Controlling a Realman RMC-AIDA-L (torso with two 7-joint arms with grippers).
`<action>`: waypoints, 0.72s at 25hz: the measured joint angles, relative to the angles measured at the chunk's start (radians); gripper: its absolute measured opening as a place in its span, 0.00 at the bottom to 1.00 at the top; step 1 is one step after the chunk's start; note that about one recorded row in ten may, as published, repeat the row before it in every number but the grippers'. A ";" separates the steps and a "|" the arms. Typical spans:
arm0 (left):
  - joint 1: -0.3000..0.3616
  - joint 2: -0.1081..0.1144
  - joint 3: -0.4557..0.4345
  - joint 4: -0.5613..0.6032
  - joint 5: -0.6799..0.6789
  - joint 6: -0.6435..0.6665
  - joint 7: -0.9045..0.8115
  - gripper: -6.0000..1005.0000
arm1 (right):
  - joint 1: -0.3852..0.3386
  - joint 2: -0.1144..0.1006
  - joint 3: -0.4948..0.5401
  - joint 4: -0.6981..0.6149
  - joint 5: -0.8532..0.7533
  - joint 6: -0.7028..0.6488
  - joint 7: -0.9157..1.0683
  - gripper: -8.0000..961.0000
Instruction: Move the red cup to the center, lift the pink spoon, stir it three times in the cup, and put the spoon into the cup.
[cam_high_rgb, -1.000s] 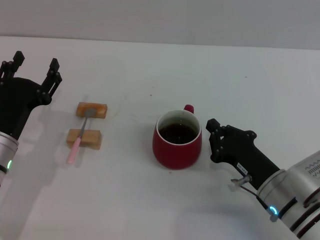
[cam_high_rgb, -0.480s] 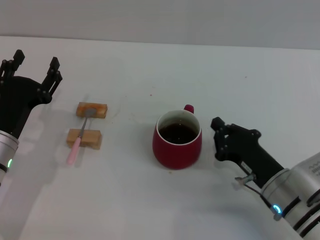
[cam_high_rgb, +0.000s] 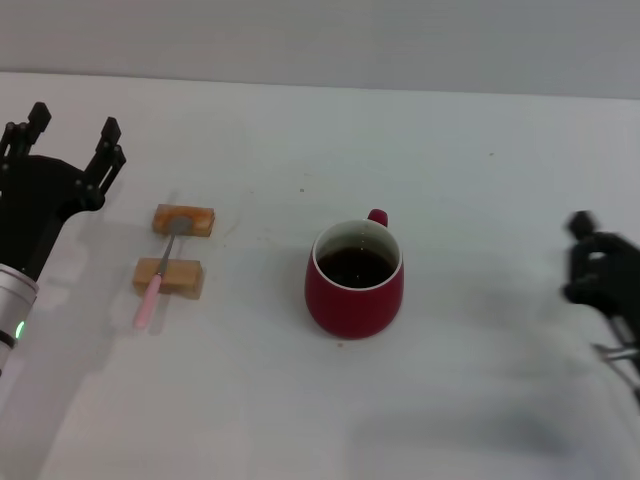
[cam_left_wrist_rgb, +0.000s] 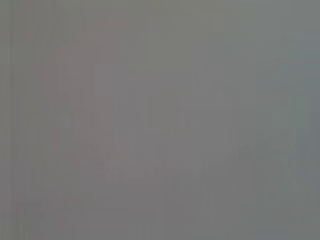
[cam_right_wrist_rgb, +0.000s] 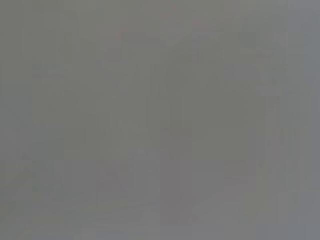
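The red cup (cam_high_rgb: 355, 280) stands upright near the middle of the white table, its small handle pointing away from me, its inside dark. The pink spoon (cam_high_rgb: 156, 283) lies to its left across two orange-tan blocks, bowl on the far block, pink handle sticking out toward me. My left gripper (cam_high_rgb: 72, 133) is open and empty at the far left, behind and left of the spoon. My right gripper (cam_high_rgb: 592, 268) is at the right edge, well clear of the cup, and shows as a dark blur. Both wrist views show only flat grey.
The far orange-tan block (cam_high_rgb: 184, 219) and the near one (cam_high_rgb: 169, 275) hold the spoon off the white table (cam_high_rgb: 470, 180). A few small dark specks lie on the table near the cup.
My right gripper has drawn back from beside the cup to the right edge of the view. The cup, spoon and left gripper have not moved.
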 joint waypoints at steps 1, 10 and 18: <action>0.002 0.000 0.000 0.000 0.001 0.000 0.000 0.77 | -0.018 0.000 0.022 -0.016 0.000 -0.023 0.000 0.01; 0.066 -0.002 0.079 0.010 0.002 0.014 0.000 0.77 | -0.148 0.001 0.252 -0.095 0.000 -0.192 -0.084 0.01; 0.147 -0.001 0.164 0.013 0.002 0.071 0.001 0.77 | -0.158 -0.003 0.288 -0.103 0.001 -0.205 -0.119 0.01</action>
